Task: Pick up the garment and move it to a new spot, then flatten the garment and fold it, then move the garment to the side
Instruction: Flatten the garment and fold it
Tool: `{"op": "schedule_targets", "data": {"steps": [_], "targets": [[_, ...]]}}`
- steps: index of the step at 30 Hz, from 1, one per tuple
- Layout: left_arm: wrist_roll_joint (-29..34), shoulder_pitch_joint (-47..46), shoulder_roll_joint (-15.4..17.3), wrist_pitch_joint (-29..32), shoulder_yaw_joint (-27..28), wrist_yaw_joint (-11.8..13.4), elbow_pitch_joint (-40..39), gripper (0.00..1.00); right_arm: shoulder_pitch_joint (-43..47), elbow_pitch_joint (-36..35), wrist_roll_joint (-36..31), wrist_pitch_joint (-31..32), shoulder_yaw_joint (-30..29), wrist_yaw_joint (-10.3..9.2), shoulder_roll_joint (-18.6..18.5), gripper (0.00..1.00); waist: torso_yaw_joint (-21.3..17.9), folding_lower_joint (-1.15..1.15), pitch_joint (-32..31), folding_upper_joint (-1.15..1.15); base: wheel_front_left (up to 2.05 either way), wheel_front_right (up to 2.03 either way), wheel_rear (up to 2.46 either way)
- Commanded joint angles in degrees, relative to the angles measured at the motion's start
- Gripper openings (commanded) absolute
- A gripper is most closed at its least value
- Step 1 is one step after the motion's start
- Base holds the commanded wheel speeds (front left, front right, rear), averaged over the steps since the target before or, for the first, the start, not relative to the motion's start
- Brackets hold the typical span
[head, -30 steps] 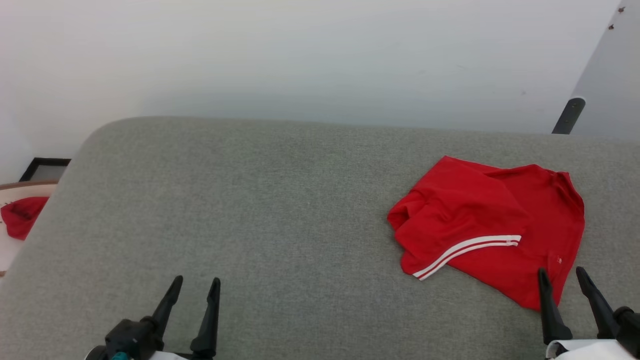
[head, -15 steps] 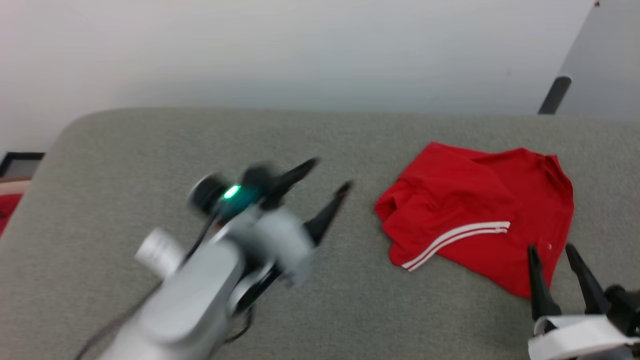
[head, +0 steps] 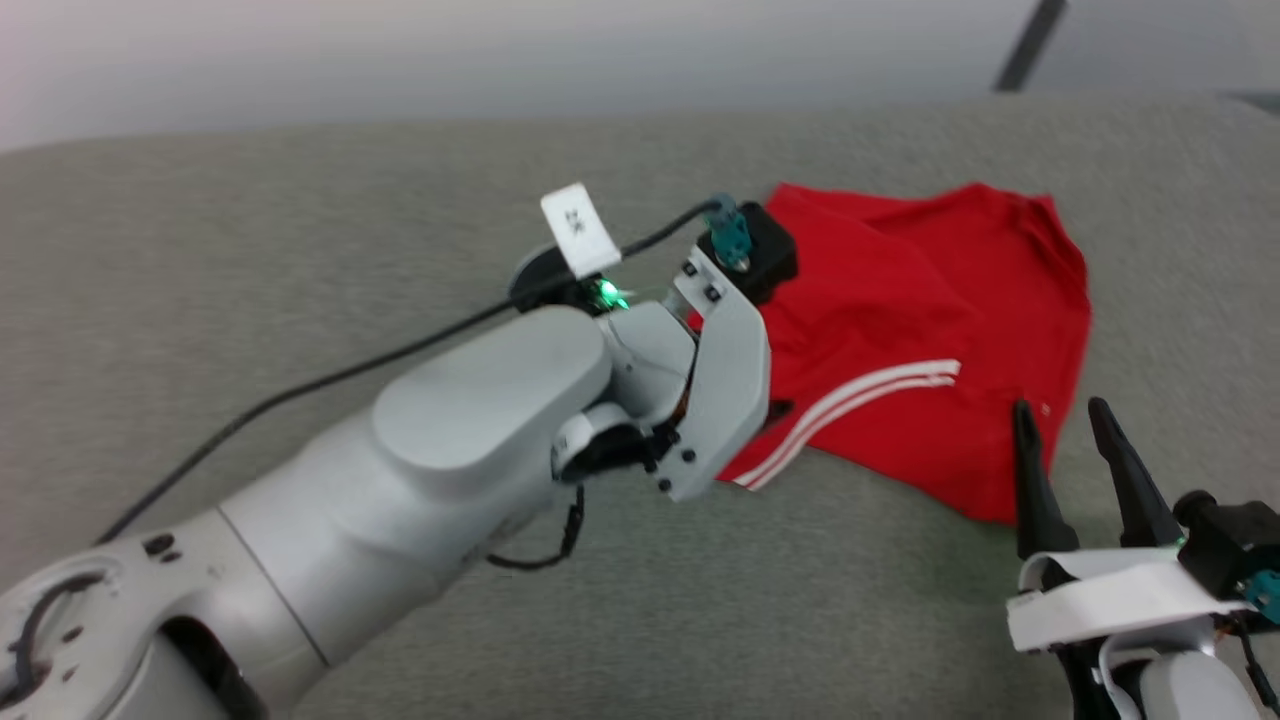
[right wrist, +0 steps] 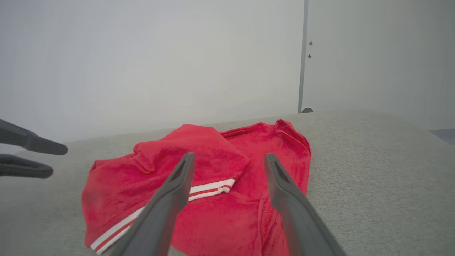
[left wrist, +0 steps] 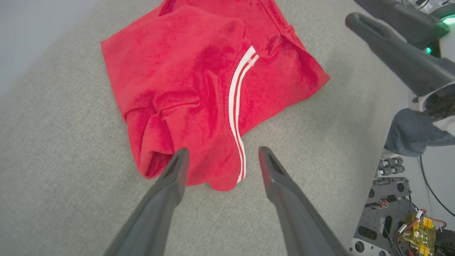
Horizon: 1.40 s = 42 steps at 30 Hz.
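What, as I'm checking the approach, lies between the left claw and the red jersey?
Nothing: in the left wrist view the open left claw hangs over the near edge of the red jersey, unobstructed.

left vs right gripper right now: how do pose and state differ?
Reach: the left gripper is stretched out across the grey cushion to the garment's striped end; the right gripper hovers by the garment's near corner.
Aim: the left gripper looks down on the cloth, fingertips straddling the striped edge; the right gripper looks level along the grey cushion.
Shared: both open, neither holding the garment.
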Motion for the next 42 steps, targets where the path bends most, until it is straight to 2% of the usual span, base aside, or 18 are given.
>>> {"op": "schedule_targets", "data": {"steps": [1,7,13,14,15,16,17,23,24,25,26,30,33,38,42], "targets": [[0.5,-1.3,0.0,1.0,-0.6,-0.1,1.5,1.0,-1.5,0.1,0.4,-0.3,0.6,-0.04,0.5,1.0,-5.7,0.0,5.5,0.0,0.0,0.0,0.0],[2.5,0.9,-0.2,2.4,-1.1,-0.1,7.3,1.0,-3.0,0.8,1.2,-0.3,2.4,-0.04,1.3,1.0,-9.6,0.0,7.7,0.0,0.0,0.0,0.0],[4.0,3.3,0.2,1.1,-1.2,-0.1,10.6,1.0,-3.9,0.8,1.3,-0.3,3.0,-0.04,1.6,1.0,-11.2,0.0,8.7,0.0,0.0,0.0,0.0],[4.4,3.6,0.0,0.6,-1.2,-0.1,11.1,0.96,-4.0,0.7,1.3,-0.3,2.9,-0.04,1.6,1.0,-11.2,0.0,8.8,0.0,0.0,0.0,0.0],[4.3,3.9,-0.2,0.0,-1.3,-0.1,11.5,0.51,-4.1,0.7,1.3,-0.3,2.9,-0.04,1.7,1.0,-11.1,0.0,8.9,0.0,0.0,0.0,0.0],[3.9,4.1,-0.3,-0.6,-1.3,-0.1,12.0,0.18,-4.1,0.6,1.2,-0.3,2.7,-0.04,1.7,1.0,-10.9,0.0,8.9,0.0,0.0,0.0,0.0],[3.8,4.3,-0.6,-1.0,-1.4,-0.1,12.2,0.0,-3.9,0.6,1.1,-0.3,2.6,-0.04,1.7,1.0,-10.6,0.0,8.9,0.0,0.0,0.0,0.0],[-5.8,2.2,-1.8,-5.4,-0.5,-0.1,12.6,0.0,-2.8,0.6,0.3,-0.3,1.2,-0.04,1.7,1.0,-7.3,0.0,7.3,0.0,0.0,0.0,0.0],[-5.8,2.2,-1.8,-5.4,-0.5,-0.1,12.6,0.0,-2.8,0.6,0.3,-0.3,1.2,-0.04,1.7,1.0,-7.3,0.0,7.3,0.0,0.0,0.0,0.0],[-11.6,1.5,-2.2,-6.9,2.4,-0.1,11.9,0.0,-2.4,0.5,-0.1,-0.3,0.8,-0.04,1.6,1.0,-5.7,0.0,6.5,0.0,0.0,0.0,0.0],[-11.6,1.5,-2.2,-6.9,2.4,-0.1,11.9,0.0,-2.4,0.5,-0.1,-0.3,0.8,-0.04,1.6,1.0,-5.7,0.0,6.5,0.0,0.0,0.0,0.0],[-26.6,3.2,-2.6,-6.9,12.7,-0.1,10.2,0.0,-1.3,0.5,-0.7,-0.3,0.4,-0.04,1.0,1.0,-3.0,0.0,4.6,0.0,0.0,0.0,0.0],[-33.1,3.9,-1.3,-7.5,19.2,-0.1,9.2,0.0,-1.0,0.4,-0.9,-0.3,0.1,-0.04,0.5,1.0,-1.3,0.0,3.4,0.0,0.0,0.0,0.0],[-36.6,3.7,0.0,-9.0,24.5,-0.1,15.9,0.0,-0.6,0.2,-1.1,-0.3,0.4,-0.04,0.0,1.0,0.2,0.0,2.9,0.0,0.0,0.0,0.0],[-36.6,0.4,-0.1,-12.3,26.5,3.3,26.8,0.0,-2.3,-0.3,-0.7,-0.3,1.4,-0.04,-0.2,1.0,-0.5,0.0,4.9,0.0,0.0,0.0,0.0]]}}
